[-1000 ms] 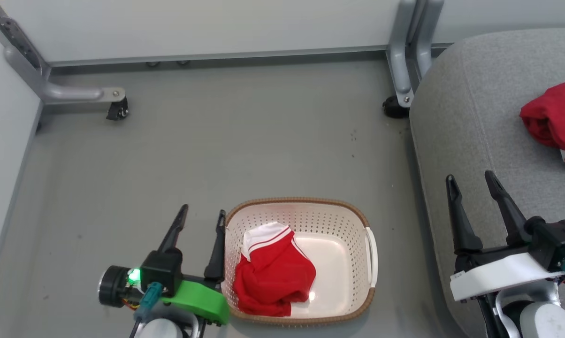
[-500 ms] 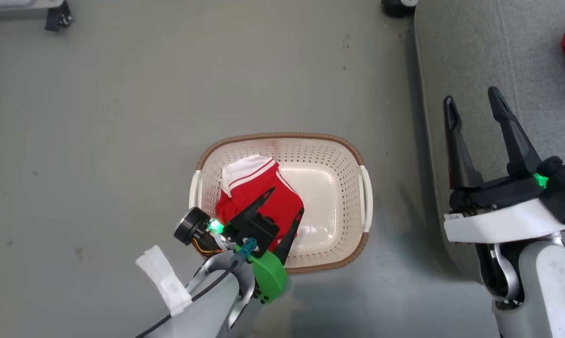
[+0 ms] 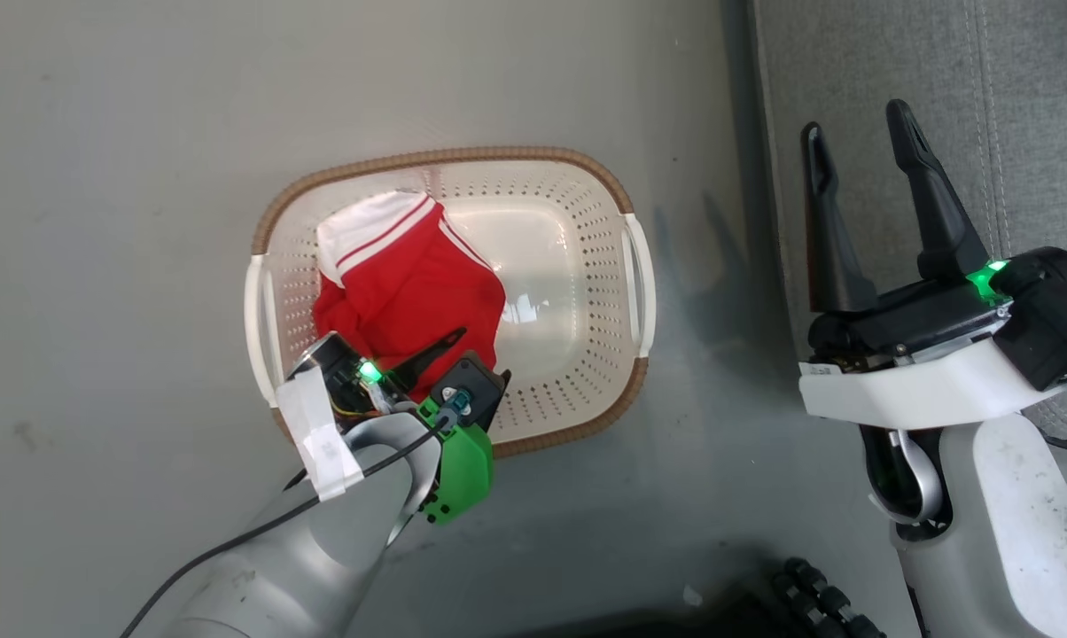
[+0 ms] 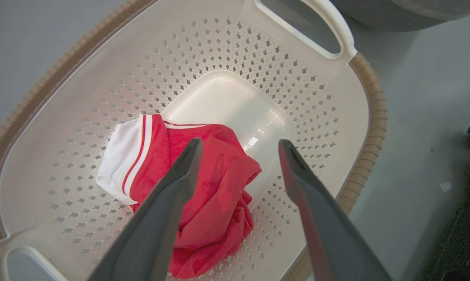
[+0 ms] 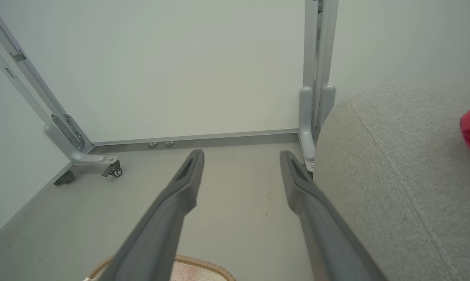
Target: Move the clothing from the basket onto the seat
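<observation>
Hovering wide open over the crumpled red white-trimmed garment [image 4: 219, 187] in the cream perforated plastic basket [image 3: 445, 158], the left pincer [image 4: 239, 142] seems at the reach step — next it must sink and close on a fold.

- left gripper [image 4: 239, 143]: two long dark tapering fingers, green bracket [image 3: 463, 465], glowing green lamp [image 3: 369, 372], teal connector [image 3: 452, 412], black cable [image 3: 232, 540] along silver forearm [image 3: 303, 558], white tape band [image 3: 316, 434]
- right gripper [image 3: 857, 124]: matching dark fingers, white bracket [image 3: 906, 390], green light [image 3: 985, 276], pale forearm [image 3: 1012, 514]
</observation>
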{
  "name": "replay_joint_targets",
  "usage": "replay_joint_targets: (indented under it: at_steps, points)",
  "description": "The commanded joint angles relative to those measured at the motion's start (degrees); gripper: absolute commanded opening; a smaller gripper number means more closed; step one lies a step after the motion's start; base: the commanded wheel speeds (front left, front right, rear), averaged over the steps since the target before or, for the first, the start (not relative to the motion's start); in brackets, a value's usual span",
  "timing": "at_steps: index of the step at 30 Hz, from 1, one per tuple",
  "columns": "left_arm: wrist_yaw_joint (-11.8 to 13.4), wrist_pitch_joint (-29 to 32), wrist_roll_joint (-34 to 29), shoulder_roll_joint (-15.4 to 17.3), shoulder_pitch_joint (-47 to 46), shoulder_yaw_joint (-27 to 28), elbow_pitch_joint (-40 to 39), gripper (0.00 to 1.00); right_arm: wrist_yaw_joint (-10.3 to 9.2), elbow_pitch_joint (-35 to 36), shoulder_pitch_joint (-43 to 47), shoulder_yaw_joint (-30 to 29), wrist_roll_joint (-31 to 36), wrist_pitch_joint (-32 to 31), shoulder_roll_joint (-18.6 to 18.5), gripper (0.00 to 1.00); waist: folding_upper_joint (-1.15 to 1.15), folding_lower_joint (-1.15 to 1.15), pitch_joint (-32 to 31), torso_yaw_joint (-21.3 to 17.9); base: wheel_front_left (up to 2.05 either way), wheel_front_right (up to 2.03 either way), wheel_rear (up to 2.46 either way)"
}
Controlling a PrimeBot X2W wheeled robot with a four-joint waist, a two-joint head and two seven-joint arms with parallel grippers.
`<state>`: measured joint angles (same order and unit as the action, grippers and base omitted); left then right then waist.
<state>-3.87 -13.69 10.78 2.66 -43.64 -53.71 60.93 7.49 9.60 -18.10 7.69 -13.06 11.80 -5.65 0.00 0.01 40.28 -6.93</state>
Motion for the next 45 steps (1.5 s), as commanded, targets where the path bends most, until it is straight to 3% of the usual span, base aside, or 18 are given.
replay_joint_targets:
  at_steps: [1, 12, 23, 24, 25, 36, 45]
  points:
    - [-0.1, 0.1, 0.0, 0.4, -1.6, -0.1, 1.4, 1.0, -0.01, -0.4, -1.4, 0.5, -0.3, 0.7, 0.4, 1.0, 0.0, -0.01, 6.4, -4.8, 0.0, 0.0, 0.0]
    - [-0.1, 3.6, 0.4, 2.0, -7.3, -0.9, 10.9, 1.0, -0.01, -3.7, -5.2, 3.4, -2.8, 3.0, 1.2, 1.0, 0.0, -0.01, 12.6, -8.3, 0.0, 0.0, 0.0]
    - [5.0, 10.1, 0.0, 5.6, -10.4, -1.4, 12.7, 1.0, 0.0, -5.0, -7.4, 5.1, -4.5, 3.4, 2.0, 1.0, 0.0, -0.01, 15.3, -10.3, 0.0, 0.0, 0.0]
    - [4.9, 10.5, 0.2, 5.5, -10.5, -1.4, 12.7, 0.38, -0.01, -5.0, -7.4, 5.1, -4.4, 3.4, 2.0, 1.0, 0.0, -0.01, 15.4, -10.3, 0.0, 0.0, 0.0]
    - [5.3, 10.8, 0.3, 5.5, -10.7, -1.4, 12.7, 0.0, -0.01, -5.0, -7.5, 5.1, -4.5, 3.4, 2.0, 1.0, 0.0, -0.01, 15.5, -10.3, 0.0, 0.0, 0.0]
    - [5.0, 6.5, 2.8, 4.3, -10.9, -0.3, 12.6, 0.0, -0.01, -5.4, -6.7, 4.2, -3.7, 3.4, 1.9, 1.0, 0.0, -0.01, 12.6, -8.7, 0.0, 0.0, 0.0]
    - [4.9, 0.2, 10.9, 1.2, -5.4, 5.9, 11.5, 0.0, -0.01, -7.1, -3.1, 3.6, -2.4, 3.4, 0.5, 1.0, 0.0, -0.01, 2.8, -5.0, 0.0, 0.0, 0.0]
